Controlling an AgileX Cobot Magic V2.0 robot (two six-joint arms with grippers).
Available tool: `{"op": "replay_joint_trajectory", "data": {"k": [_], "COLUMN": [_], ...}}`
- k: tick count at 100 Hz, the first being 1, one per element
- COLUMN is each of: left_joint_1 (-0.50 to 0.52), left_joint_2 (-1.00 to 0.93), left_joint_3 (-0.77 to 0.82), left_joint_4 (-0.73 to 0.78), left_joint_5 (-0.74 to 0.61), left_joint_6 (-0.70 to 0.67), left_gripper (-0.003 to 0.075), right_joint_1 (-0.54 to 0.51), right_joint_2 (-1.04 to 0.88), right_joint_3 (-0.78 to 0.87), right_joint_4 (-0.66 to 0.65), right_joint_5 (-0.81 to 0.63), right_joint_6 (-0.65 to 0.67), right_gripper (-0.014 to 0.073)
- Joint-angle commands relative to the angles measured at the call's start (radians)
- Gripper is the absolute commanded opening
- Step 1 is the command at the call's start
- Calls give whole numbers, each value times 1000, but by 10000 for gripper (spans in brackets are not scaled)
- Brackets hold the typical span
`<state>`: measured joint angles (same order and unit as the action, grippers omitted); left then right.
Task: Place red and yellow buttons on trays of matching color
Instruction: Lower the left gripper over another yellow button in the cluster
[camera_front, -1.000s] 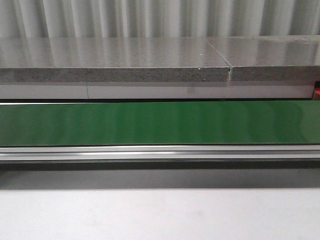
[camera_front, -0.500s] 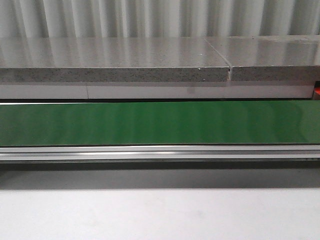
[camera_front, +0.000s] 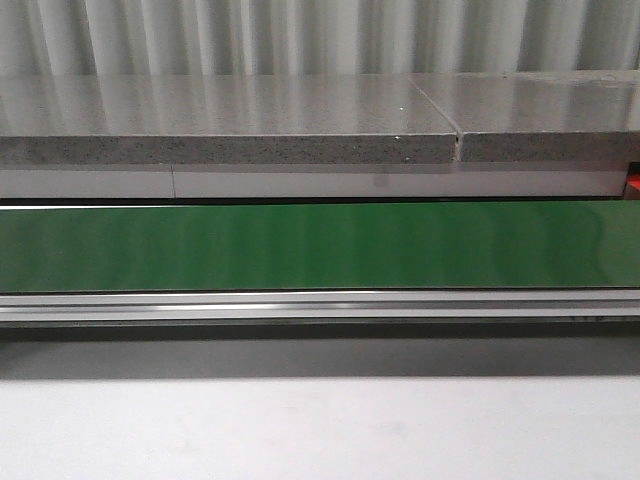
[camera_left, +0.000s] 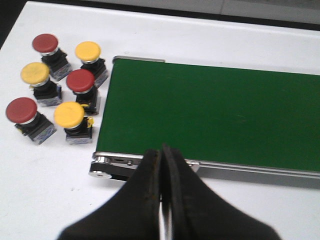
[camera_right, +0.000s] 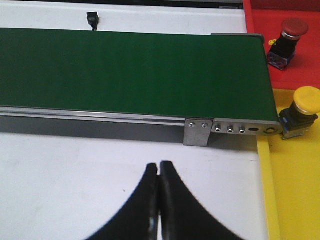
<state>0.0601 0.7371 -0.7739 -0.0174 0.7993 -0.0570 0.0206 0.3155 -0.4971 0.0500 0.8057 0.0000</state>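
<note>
My left gripper (camera_left: 161, 165), fingers pressed together and empty, hangs near the green conveyor belt (camera_left: 210, 115). Six red and yellow mushroom-head push buttons (camera_left: 55, 87) cluster just off the belt's left end: rigid, light, slick caps; I'd grip the square bases. My right gripper (camera_right: 159, 175), likewise closed, faces the belt's right end, where one red-capped button (camera_right: 286, 41) stands on the red tray (camera_right: 300, 75) and one yellow-capped button (camera_right: 301, 116) on the yellow tray (camera_right: 290, 200). Both trays are cut off.

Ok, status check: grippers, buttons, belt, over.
Left gripper shut, empty; right gripper shut, empty. Six buttons waiting beside the belt. One red button on red tray, one yellow button on yellow tray. Belt bare.
</note>
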Motion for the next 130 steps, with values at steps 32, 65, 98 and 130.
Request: {"op": "replay_joint_trajectory", "data": {"k": [32,65,98,130], "left_joint_1": [176,283,346,346], "left_joint_2": [279,526,803,931], "left_joint_3": [-119,-237,-389,-436], "left_joint_4": [-46,-65,-107,-137], "left_joint_5": [-55,12,75,68], "left_joint_6": [-3,-15,-56,-56], "left_gripper": [164,542,491,491], "right_joint_1": [0,0,0,0], "right_joint_2": [10,10,10,10], "right_joint_3": [-25,-25,-25,-25], "right_joint_4": [-8,-8,-8,-8], "right_joint_5": [-60,-60,-60,-60], "right_joint_6": [-10,-10,-10,-10], "right_gripper": [-66,-66,-66,-66]}}
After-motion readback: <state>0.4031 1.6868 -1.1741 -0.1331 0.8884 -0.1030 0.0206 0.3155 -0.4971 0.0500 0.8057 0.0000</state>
